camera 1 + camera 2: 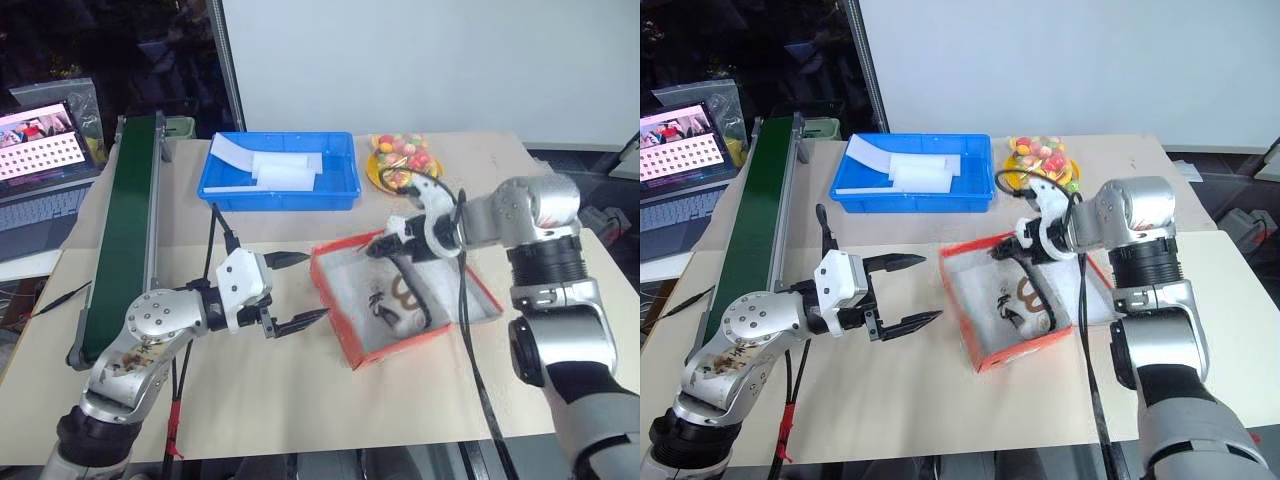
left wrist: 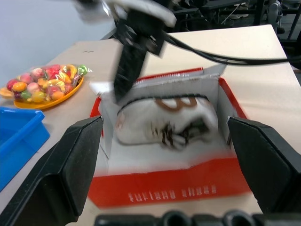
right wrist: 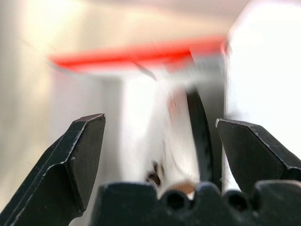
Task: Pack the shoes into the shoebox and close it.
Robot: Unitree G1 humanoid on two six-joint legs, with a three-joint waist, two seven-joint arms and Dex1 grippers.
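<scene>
**Shoe in the open box, both hands empty beside and above it**

The scene is a pale wooden tabletop [image 1: 300,400] in front of a white wall. At the far left there is a laptop [image 1: 45,150] and a long green conveyor belt [image 1: 125,230]; behind the work area stands a blue tray [image 1: 345,190] with white pieces in it, and next to it a yellow plate of colourful sweets [image 1: 400,160].

Going from left to right: the left hand [image 1: 300,288] is level, just beside the left wall of the shoebox [image 1: 340,330], and points toward it. Its two black fingers are spread wide and grasp nothing. The shoebox is open and sits a little turned on the tabletop, its long axis running from far left to near right. One cream-white shoe [image 2: 164,122] with brown marks and dark laces lies inside, along the box, on the white bottom. I cannot see a second shoe clearly, and I cannot tell where the lid is.

The right hand [image 1: 1012,248] hangs over the far end of the box, pointing down into it, released — its fingers [image 3: 84,155] stand apart with only the box interior between them.

My judgement: the shoe has just been placed, and the coming move depends on the box lying directly between both hands — the left hand is nearer to the near-left wall, the right hand nearer to the far edge.
</scene>
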